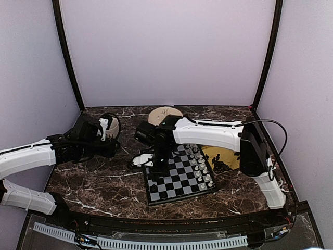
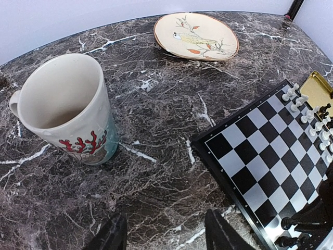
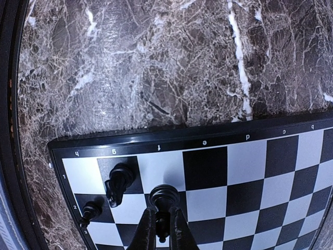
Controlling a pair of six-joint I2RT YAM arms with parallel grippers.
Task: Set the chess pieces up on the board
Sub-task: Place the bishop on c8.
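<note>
The board (image 1: 179, 174) is partly set: white pieces (image 1: 200, 166) are ranked along its 3 o'clock edge; black chess pieces (image 1: 222, 165) are left in the yellow tray (image 1: 212, 152) beyond. The left gripper (image 2: 165, 233) is held open, empty. The right gripper (image 3: 162, 229) is clamped on a black piece (image 3: 164, 197) over the board, a knight (image 3: 118, 183) and pawn (image 3: 91, 211) at 9 o'clock. Rim letters (image 3: 204, 141) b–h are legible.

Dark brown marble-look table (image 2: 156, 130) with white veins, smooth and faintly shiny. Glossy black-and-white board (image 3: 208, 172), plastic by its look, with shiny black pieces (image 3: 118, 182). Glazed ceramic mug (image 2: 67, 114) and plate (image 2: 195, 35). Mirror-bright golden tray (image 2: 318, 88).
</note>
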